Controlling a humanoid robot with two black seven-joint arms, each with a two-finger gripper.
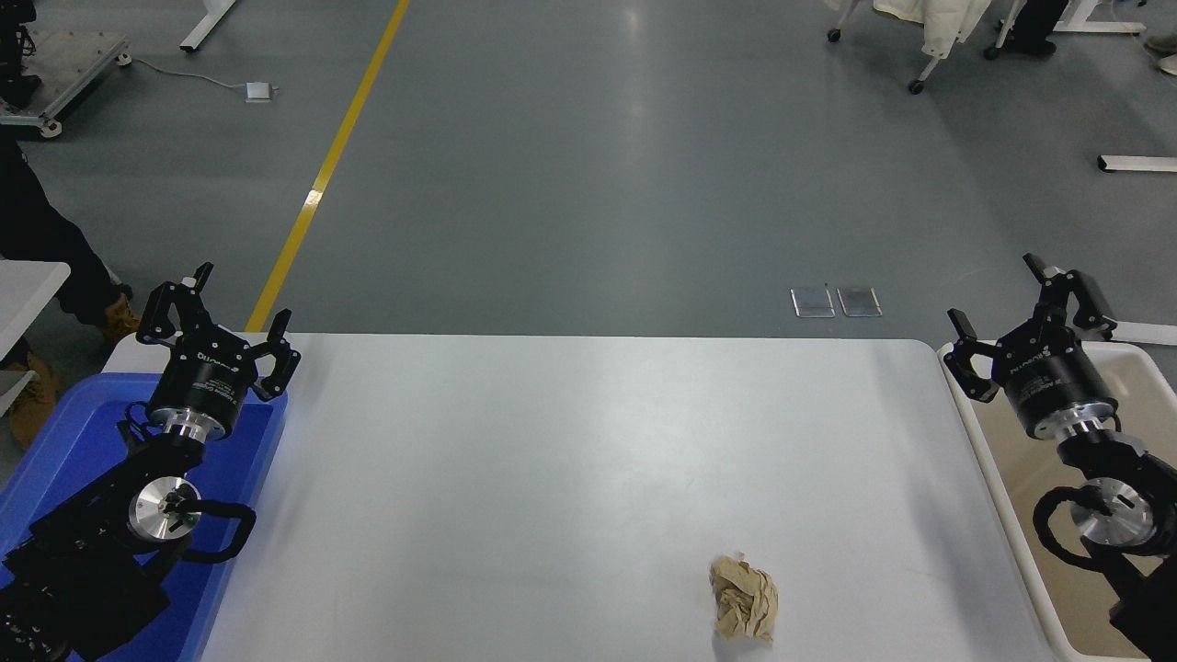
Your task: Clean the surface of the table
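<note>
Now the right gripper (1028,327), wide open and empty, hangs over the bin (1011,478); the paper ball (743,599) lies nearer it, down-left on the table surface (552,460).

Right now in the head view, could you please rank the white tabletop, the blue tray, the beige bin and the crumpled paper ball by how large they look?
1. White tabletop, clearly largest.
2. Beige bin and blue tray: both cut off by the frame and partly covered by arms, so I cannot rank them.
3. Crumpled paper ball, smallest.
</note>
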